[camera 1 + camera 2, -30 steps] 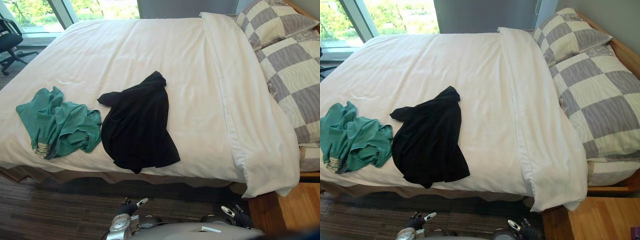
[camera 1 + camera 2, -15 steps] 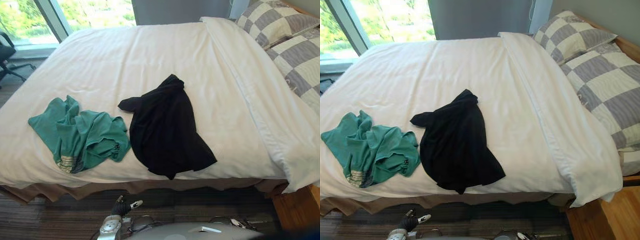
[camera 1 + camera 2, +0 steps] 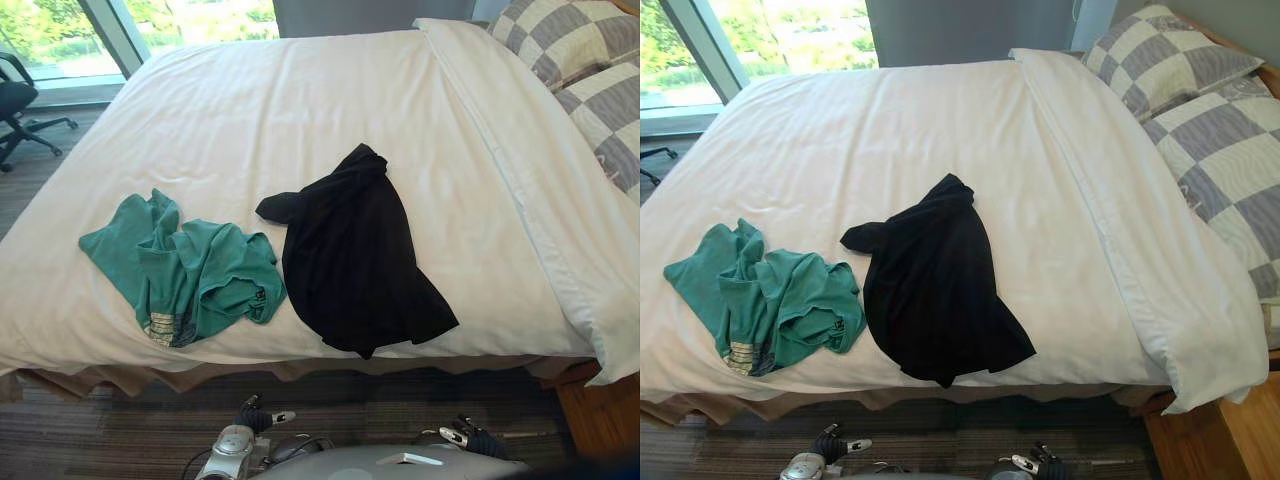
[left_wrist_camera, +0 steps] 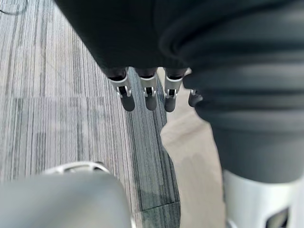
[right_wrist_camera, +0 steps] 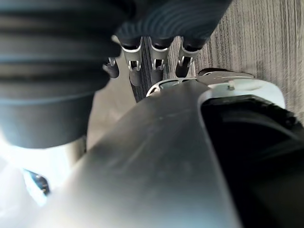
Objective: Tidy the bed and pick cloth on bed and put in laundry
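Notably, the camera has shifted since a second ago, not the clothes. Black shirt point(image 3: 350, 260) and green shirt point(image 3: 185, 270) lie just beside each other on the bed point(image 3: 300, 110), well ahead of the fingertips. Left hand point(image 3: 255, 417) and right hand point(image 3: 470, 437) hang over carpet point(image 4: 57, 118), fingers point(image 4: 127, 97) straight, slightly apart, holding nothing. The green shirt's pale patch is too small to read.

You find no writing here that you can read. The green T-shirt point(image 3: 190, 270), at about eight o'clock on the bed point(image 3: 300, 120), carries a pale printed patch point(image 3: 161, 326) at its near edge, but its marks are too small to make out.
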Available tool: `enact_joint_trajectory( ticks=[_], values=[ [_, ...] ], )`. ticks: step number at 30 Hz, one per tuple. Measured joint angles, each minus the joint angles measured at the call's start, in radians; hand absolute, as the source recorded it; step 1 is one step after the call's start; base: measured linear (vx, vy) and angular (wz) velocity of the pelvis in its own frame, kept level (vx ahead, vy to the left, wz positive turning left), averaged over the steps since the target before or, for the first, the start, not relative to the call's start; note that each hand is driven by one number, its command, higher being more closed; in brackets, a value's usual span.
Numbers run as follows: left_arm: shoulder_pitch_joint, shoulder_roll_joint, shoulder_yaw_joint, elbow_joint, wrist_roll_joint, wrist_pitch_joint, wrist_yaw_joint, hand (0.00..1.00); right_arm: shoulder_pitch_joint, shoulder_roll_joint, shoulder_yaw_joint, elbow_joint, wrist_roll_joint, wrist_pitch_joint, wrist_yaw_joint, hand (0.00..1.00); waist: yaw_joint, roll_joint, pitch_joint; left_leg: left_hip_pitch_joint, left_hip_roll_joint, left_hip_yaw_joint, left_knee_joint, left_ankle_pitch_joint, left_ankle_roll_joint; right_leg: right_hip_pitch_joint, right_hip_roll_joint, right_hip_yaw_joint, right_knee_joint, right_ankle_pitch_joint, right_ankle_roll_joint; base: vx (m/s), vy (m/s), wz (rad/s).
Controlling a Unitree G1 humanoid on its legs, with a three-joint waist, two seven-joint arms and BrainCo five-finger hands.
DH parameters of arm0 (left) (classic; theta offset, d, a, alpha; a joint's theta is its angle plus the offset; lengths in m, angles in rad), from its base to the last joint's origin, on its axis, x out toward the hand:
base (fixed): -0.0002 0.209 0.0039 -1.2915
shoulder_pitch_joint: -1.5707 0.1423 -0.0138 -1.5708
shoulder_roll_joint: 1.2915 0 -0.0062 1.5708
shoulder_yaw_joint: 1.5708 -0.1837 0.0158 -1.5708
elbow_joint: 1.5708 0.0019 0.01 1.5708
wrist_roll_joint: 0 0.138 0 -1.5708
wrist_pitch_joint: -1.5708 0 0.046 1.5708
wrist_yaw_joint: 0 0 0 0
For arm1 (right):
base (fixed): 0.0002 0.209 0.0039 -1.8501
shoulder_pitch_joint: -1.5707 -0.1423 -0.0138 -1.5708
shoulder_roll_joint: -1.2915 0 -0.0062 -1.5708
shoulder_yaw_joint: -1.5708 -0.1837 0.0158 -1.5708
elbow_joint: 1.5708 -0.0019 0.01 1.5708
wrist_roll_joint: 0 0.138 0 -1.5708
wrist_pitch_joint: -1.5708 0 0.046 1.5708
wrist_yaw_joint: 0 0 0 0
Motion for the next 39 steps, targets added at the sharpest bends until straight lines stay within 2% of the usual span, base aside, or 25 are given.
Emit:
enact_joint_trajectory(
  ticks=[4,5,9,11,14,16,17,18,19,20,21,22,23,24,25,26,27,28,30,31,32,33,35,36,39],
  values=[
    [-0.001,-0.011,-0.029,-0.059,-0.009,-0.014,-0.009,0.00,-0.026,-0.033,0.067,-0.028,0.017,0.081,0.003,0.00,0.006,0.012,0.030,-0.112,0.051,0.006,0.268,-0.003,-0.022,0.014,-0.011,-0.005,0.054,-0.040,-0.002,-0.12,-0.004,0.10],
    [-0.003,-0.013,-0.047,-0.061,-0.009,-0.021,-0.025,0.00,-0.027,-0.035,0.067,-0.036,0.025,0.095,-0.001,0.00,0.005,0.016,0.032,-0.116,0.050,0.008,0.272,0.003,-0.020,-0.001,-0.026,-0.006,0.080,-0.051,0.000,-0.13,0.036,0.19],
    [-0.011,-0.028,-0.076,-0.057,-0.009,-0.037,-0.093,0.00,-0.053,-0.051,0.059,-0.041,0.061,0.131,-0.014,0.00,0.003,-0.006,0.032,-0.082,-0.003,0.008,0.172,0.003,-0.008,-0.035,-0.086,0.014,0.120,-0.062,0.004,-0.10,0.087,0.05],
    [-0.009,-0.024,-0.074,-0.057,-0.010,-0.045,-0.114,0.00,-0.054,-0.052,0.052,-0.041,0.060,0.133,-0.021,0.00,0.002,-0.006,0.031,-0.069,0.037,0.007,0.186,-0.032,0.000,-0.033,-0.109,0.042,0.133,-0.059,0.008,-0.04,0.151,-0.30],
    [-0.001,-0.026,-0.078,-0.046,-0.009,-0.052,-0.143,0.00,-0.060,-0.070,0.042,-0.041,0.030,0.132,-0.018,0.00,-0.019,-0.010,0.031,-0.062,0.127,-0.033,0.194,-0.020,-0.006,-0.030,-0.187,0.089,0.170,-0.065,0.062,-0.01,0.285,-0.35],
    [-0.001,-0.027,-0.101,-0.030,-0.010,-0.061,-0.160,0.00,-0.062,-0.087,0.037,-0.041,0.014,0.127,-0.018,0.00,-0.034,-0.003,0.027,-0.062,0.176,-0.061,0.217,-0.006,0.014,-0.028,-0.242,0.132,0.184,-0.062,0.124,0.02,0.586,-0.37],
    [-0.001,-0.029,-0.123,-0.028,-0.010,-0.069,-0.162,0.00,-0.062,-0.099,0.037,-0.040,0.013,0.128,-0.022,0.00,-0.036,0.012,0.018,-0.061,0.202,-0.068,0.235,-0.004,0.010,-0.027,-0.260,0.150,0.183,-0.053,0.160,0.07,0.575,-0.30],
    [-0.001,-0.032,-0.137,-0.025,-0.010,-0.068,-0.164,0.00,-0.062,-0.107,0.037,-0.040,0.013,0.129,-0.023,0.00,-0.039,0.023,0.011,-0.058,0.212,-0.069,0.231,0.005,-0.007,-0.027,-0.261,0.159,0.181,-0.049,0.166,0.09,0.656,-0.23],
    [-0.012,-0.031,-0.162,-0.009,-0.039,-0.064,-0.174,0.00,-0.064,-0.112,0.034,-0.033,0.013,0.133,-0.029,0.00,-0.044,0.031,0.006,-0.045,0.212,-0.062,0.237,-0.076,-0.168,-0.006,-0.272,0.180,0.142,-0.008,0.177,0.11,0.702,-0.31],
    [-0.028,-0.015,-0.165,-0.001,-0.068,-0.047,-0.169,0.00,-0.069,-0.081,0.027,0.000,0.004,0.137,-0.058,0.00,-0.039,0.017,0.002,-0.056,0.194,-0.025,0.300,-0.110,-0.129,0.020,-0.296,0.203,0.054,0.108,0.174,0.10,0.717,-0.39],
    [-0.030,-0.004,-0.163,0.008,-0.082,-0.041,-0.167,0.00,-0.064,-0.078,0.026,0.013,0.000,0.137,-0.068,0.00,-0.037,0.013,-0.009,-0.063,0.193,-0.012,0.304,-0.133,-0.120,0.021,-0.295,0.195,0.010,0.193,0.169,0.08,0.703,-0.67],
    [-0.032,0.017,-0.155,0.014,-0.097,-0.035,-0.150,0.00,-0.073,-0.073,0.031,0.019,-0.001,0.125,-0.068,0.00,-0.017,0.007,-0.018,-0.062,0.196,0.048,0.291,-0.146,-0.093,-0.016,-0.296,0.150,-0.051,0.346,0.079,0.02,0.648,-0.99],
    [-0.029,0.027,-0.135,0.012,-0.130,-0.032,-0.129,0.00,-0.074,-0.073,0.051,0.029,-0.011,0.098,-0.067,0.00,0.011,-0.001,-0.025,-0.047,0.190,0.125,0.239,-0.132,-0.063,-0.080,-0.298,0.048,-0.009,0.363,-0.034,0.01,0.603,-1.13],
    [-0.024,0.030,-0.133,0.010,-0.141,-0.028,-0.121,0.00,-0.072,-0.078,0.072,0.028,-0.013,0.081,-0.062,0.00,0.015,-0.004,-0.026,-0.036,0.182,0.157,0.206,-0.118,-0.049,-0.110,-0.291,-0.003,0.045,0.332,-0.034,-0.01,0.494,-1.15],
    [-0.018,0.032,-0.137,0.009,-0.167,-0.026,-0.106,0.00,-0.069,-0.080,0.117,0.029,-0.041,0.038,-0.047,0.00,0.011,-0.006,-0.027,-0.012,0.159,0.196,0.130,-0.081,-0.028,-0.133,-0.247,-0.058,0.131,0.263,-0.008,-0.02,0.427,-0.74],
    [-0.021,0.032,-0.144,0.009,-0.174,-0.026,-0.101,0.00,-0.061,-0.074,0.147,0.020,-0.052,0.000,-0.034,0.00,-0.002,-0.006,-0.027,0.001,0.125,0.207,0.060,-0.045,-0.012,-0.131,-0.188,-0.069,0.166,0.186,0.006,0.02,0.466,-0.53],
    [-0.027,0.031,-0.154,0.009,-0.175,-0.026,-0.097,0.00,-0.055,-0.072,0.161,0.012,-0.062,-0.015,-0.029,0.00,-0.004,-0.006,-0.027,0.002,0.105,0.215,0.027,-0.028,-0.003,-0.129,-0.161,-0.066,0.163,0.151,0.017,0.02,0.359,-0.19],
    [-0.039,0.021,-0.164,0.009,-0.177,-0.026,-0.092,0.00,-0.051,-0.070,0.179,0.008,-0.076,-0.040,-0.029,0.00,-0.013,-0.005,-0.020,0.003,0.062,0.222,-0.019,-0.003,0.016,-0.107,-0.128,-0.055,0.136,0.103,0.048,0.00,0.337,0.08],
    [-0.058,0.010,-0.177,0.008,-0.197,-0.029,-0.090,0.00,-0.047,-0.075,0.181,0.000,-0.076,-0.084,-0.030,0.00,-0.027,-0.004,0.001,0.006,0.004,0.202,-0.063,0.022,0.043,-0.093,-0.127,0.001,0.121,0.078,0.047,-0.05,0.226,0.44],
    [-0.067,0.004,-0.195,0.007,-0.206,-0.034,-0.086,0.00,-0.039,-0.067,0.185,-0.008,-0.076,-0.109,-0.030,0.00,-0.041,-0.006,0.002,0.005,-0.020,0.161,-0.100,0.051,0.054,-0.095,-0.110,0.062,0.132,0.013,0.048,-0.06,0.014,1.03],
    [-0.070,0.004,-0.194,0.004,-0.206,-0.047,-0.086,0.00,-0.037,-0.046,0.202,-0.009,-0.076,-0.120,-0.036,0.00,-0.048,-0.019,0.008,0.007,-0.047,0.116,-0.137,0.078,0.056,-0.075,-0.073,0.100,0.118,-0.042,0.031,-0.06,-0.044,1.17],
    [-0.070,0.005,-0.193,0.003,-0.206,-0.054,-0.086,0.00,-0.038,-0.038,0.213,-0.005,-0.076,-0.120,-0.050,0.00,-0.045,-0.038,0.009,0.010,-0.064,0.093,-0.155,0.092,0.056,-0.054,-0.069,0.106,0.091,-0.073,0.021,-0.06,-0.109,1.12],
    [-0.055,-0.004,-0.191,0.009,-0.206,-0.069,-0.086,0.00,-0.039,-0.044,0.217,0.014,-0.060,-0.120,-0.062,0.00,-0.035,-0.045,0.027,0.051,-0.087,0.056,-0.246,0.152,0.051,-0.019,-0.069,0.072,0.071,-0.079,0.026,-0.04,-0.061,0.67],
    [-0.026,-0.004,-0.175,0.002,-0.205,-0.088,-0.085,0.00,-0.037,-0.041,0.218,0.021,-0.045,-0.120,-0.064,0.00,-0.024,-0.038,0.025,0.077,-0.087,0.047,-0.312,0.194,0.043,-0.005,-0.062,0.054,0.064,-0.074,0.034,-0.05,-0.082,0.36],
    [0.006,0.007,-0.110,0.010,-0.244,-0.095,-0.063,0.00,-0.046,-0.029,0.226,0.039,-0.038,-0.120,-0.068,0.00,-0.016,-0.048,0.030,0.109,-0.068,0.029,-0.378,0.234,0.027,0.012,-0.032,0.034,0.051,-0.066,0.037,-0.03,-0.114,0.17]
  ],
)
